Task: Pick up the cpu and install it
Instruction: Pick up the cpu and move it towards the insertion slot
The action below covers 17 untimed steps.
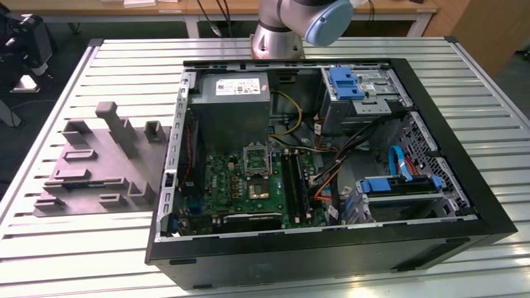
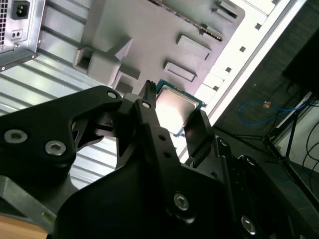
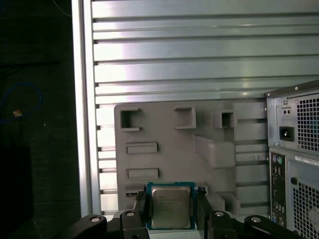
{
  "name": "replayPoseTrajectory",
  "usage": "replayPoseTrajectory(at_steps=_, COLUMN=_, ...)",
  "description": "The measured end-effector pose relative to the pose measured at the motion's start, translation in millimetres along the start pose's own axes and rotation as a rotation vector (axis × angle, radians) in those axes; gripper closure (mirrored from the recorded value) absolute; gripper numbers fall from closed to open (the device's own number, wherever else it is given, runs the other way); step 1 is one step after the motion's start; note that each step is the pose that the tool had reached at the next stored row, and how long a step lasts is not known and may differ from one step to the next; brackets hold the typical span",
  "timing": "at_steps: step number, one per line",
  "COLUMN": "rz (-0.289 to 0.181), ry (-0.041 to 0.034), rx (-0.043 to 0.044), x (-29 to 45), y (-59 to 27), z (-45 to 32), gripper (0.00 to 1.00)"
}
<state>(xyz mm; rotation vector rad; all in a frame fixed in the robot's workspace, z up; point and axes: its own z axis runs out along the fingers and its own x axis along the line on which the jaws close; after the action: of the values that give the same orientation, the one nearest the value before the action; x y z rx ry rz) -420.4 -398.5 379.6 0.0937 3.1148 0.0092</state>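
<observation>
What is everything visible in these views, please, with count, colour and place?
cpu: one, silver top, between the gripper's fingers in both wrist views.
fixture tray: one, grey, on the table, exterior view's left of the computer case.
computer case: one, black, open, on the table.
power supply: one, grey, inside the computer case.
motherboard: one, green, inside the computer case.
table: one, silver, slatted, under case and tray.
arm: one, silver and blue, beyond the case.
gripper: one, black, shut on the cpu.

The square metal-topped cpu (image 3: pixel 170 207) is showing pale silver, rimmed teal-green; the angular pincer (image 2: pixel 173 107) is looking matte black. The ribbed metal tabletop (image 3: pixel 174 50) is gleaming silver in parallel stripes.
</observation>
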Motion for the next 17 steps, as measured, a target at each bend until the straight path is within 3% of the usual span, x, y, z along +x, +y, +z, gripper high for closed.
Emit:
replayPoseTrajectory(at_steps=5, rz=0.0, ry=0.0002, rx=0.0001, x=-1.3, y=0.1, z=-0.1, gripper=0.53)
replayPoseTrajectory(at_steps=17, rz=0.0, ry=0.0001, rx=0.0001, x=-22.1, y=1.3, z=0.5, gripper=0.53)
